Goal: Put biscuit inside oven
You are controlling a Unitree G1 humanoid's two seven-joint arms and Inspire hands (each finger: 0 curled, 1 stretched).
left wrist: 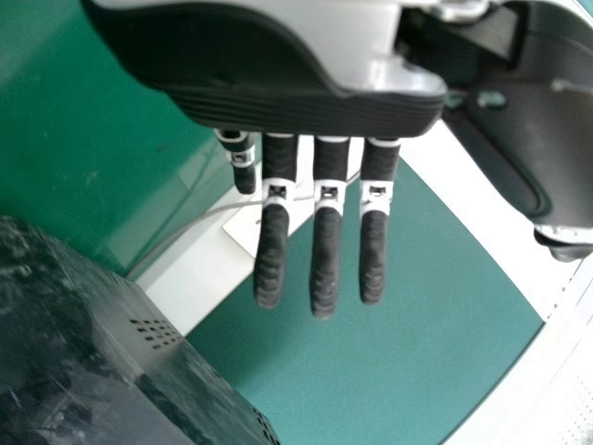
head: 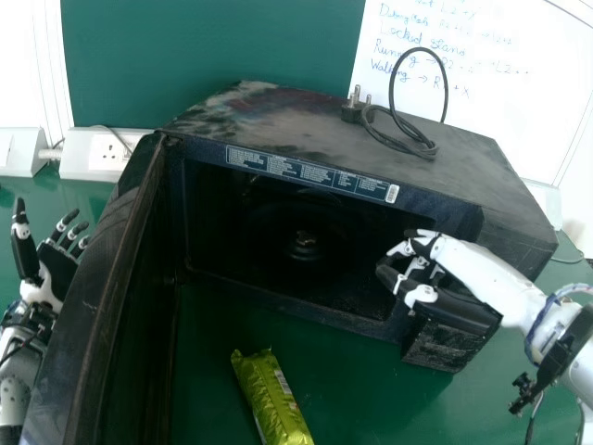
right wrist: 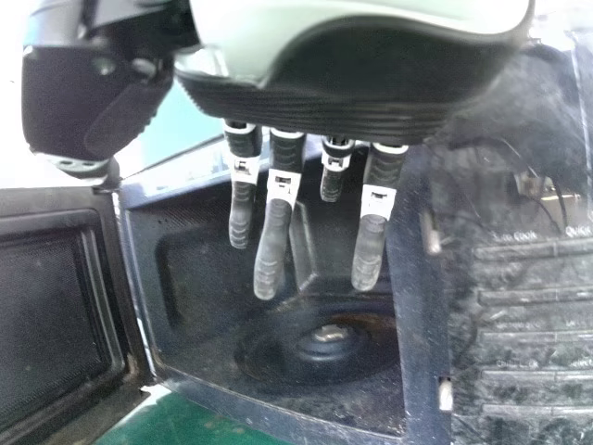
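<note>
My right hand (head: 454,258) is open at the right side of the oven's mouth, its fingers pointing toward the dark cavity. The black oven (head: 278,116) has its door (head: 102,306) swung open on the left. In front of the oven, a green biscuit packet (head: 273,399) lies on the table, apart from both hands. Beyond the door at the far left, my left hand (head: 56,269) is open and empty. From the right wrist view, the straight fingers of my right hand (right wrist: 273,246) show against the oven interior (right wrist: 204,324).
A coiled cable with a plug (head: 352,109) rests on top of the oven. White socket boxes (head: 93,153) stand behind at the left. A whiteboard (head: 500,74) stands behind the oven. The green table (head: 343,408) extends before the oven.
</note>
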